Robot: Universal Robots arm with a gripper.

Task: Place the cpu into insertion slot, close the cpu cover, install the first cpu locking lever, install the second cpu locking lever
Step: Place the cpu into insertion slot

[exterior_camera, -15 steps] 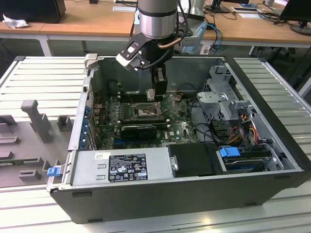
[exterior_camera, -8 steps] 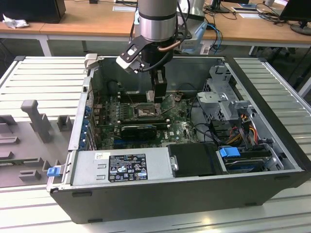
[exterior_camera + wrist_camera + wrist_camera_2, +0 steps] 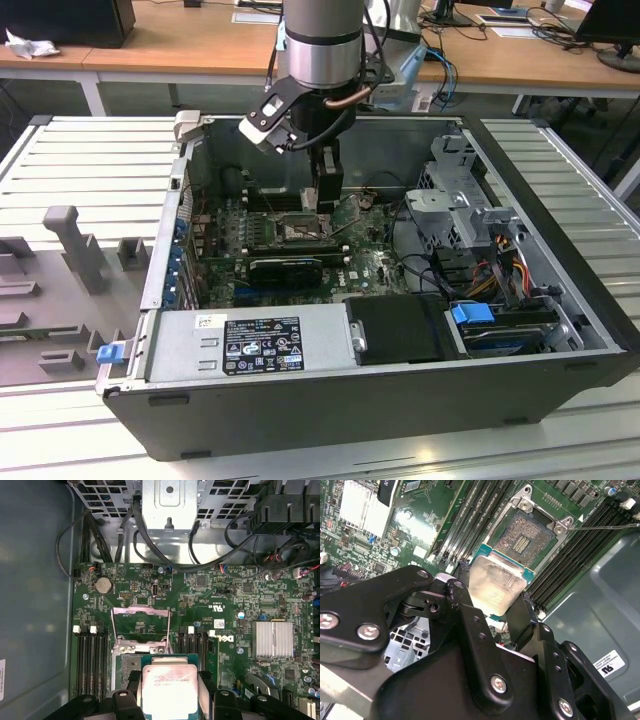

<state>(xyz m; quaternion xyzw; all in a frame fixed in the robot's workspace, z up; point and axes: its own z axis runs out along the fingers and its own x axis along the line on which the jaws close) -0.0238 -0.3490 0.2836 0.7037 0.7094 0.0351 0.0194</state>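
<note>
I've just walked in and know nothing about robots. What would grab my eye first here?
The robot arm reaching down into the open computer case in the exterior view. Its gripper clamps the cpu, a pale square chip, above the green board, near the bare insertion slot.

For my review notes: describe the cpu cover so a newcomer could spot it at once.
In the first wrist view, start at the green motherboard in the open case. Between its two banks of black memory slots, the cpu cover stands flipped open. It is a thin silvery frame with a large square window, unlike the solid cpu near it.
</note>
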